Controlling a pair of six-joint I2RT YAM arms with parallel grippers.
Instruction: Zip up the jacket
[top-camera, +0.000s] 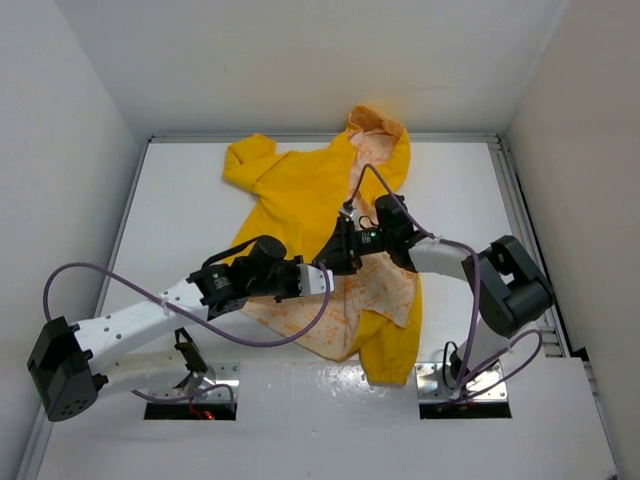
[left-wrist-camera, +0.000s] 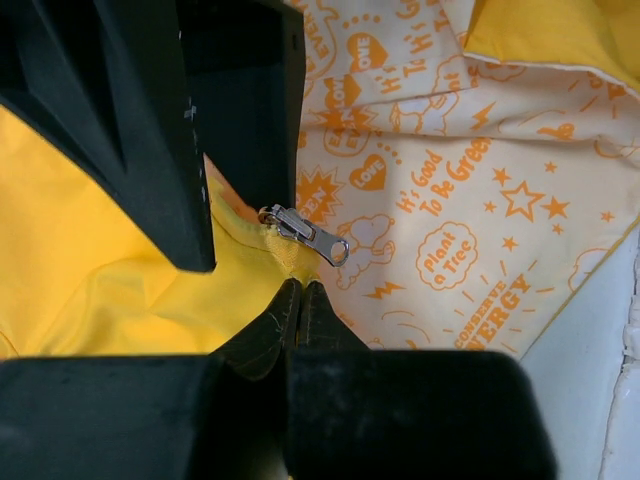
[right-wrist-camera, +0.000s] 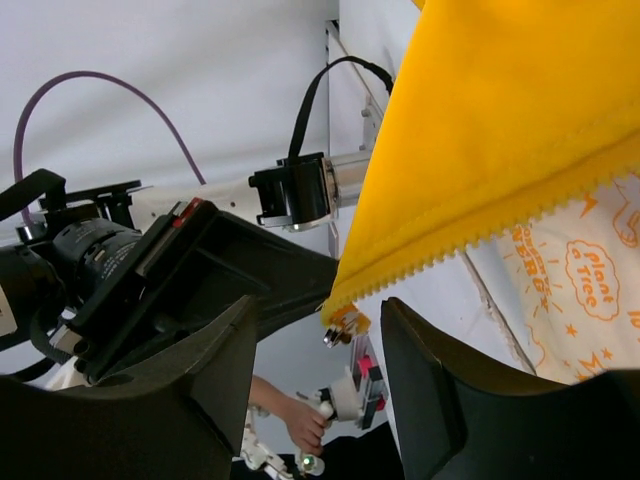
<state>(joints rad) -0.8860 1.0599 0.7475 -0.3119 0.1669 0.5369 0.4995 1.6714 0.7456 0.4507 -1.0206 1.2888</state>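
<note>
The yellow jacket (top-camera: 300, 190) lies open on the table, its white orange-printed lining (top-camera: 375, 285) facing up. My left gripper (top-camera: 326, 276) is shut, pinching the yellow zipper edge (left-wrist-camera: 285, 262) just below the silver zipper slider (left-wrist-camera: 305, 232). My right gripper (top-camera: 347, 243) is open right beside it. In the right wrist view the toothed zipper edge (right-wrist-camera: 470, 235) hangs between its fingers (right-wrist-camera: 215, 370), and the edge's lower end (right-wrist-camera: 340, 324) sits in the gap, not gripped. A black finger of the right gripper (left-wrist-camera: 140, 130) looms over the slider in the left wrist view.
The hood (top-camera: 380, 135) points to the back wall and one sleeve (top-camera: 248, 160) lies at the back left. The other sleeve's cuff (top-camera: 388, 360) lies between the arm bases. White walls enclose the table (top-camera: 180, 220). Purple cables (top-camera: 250, 335) loop off both arms.
</note>
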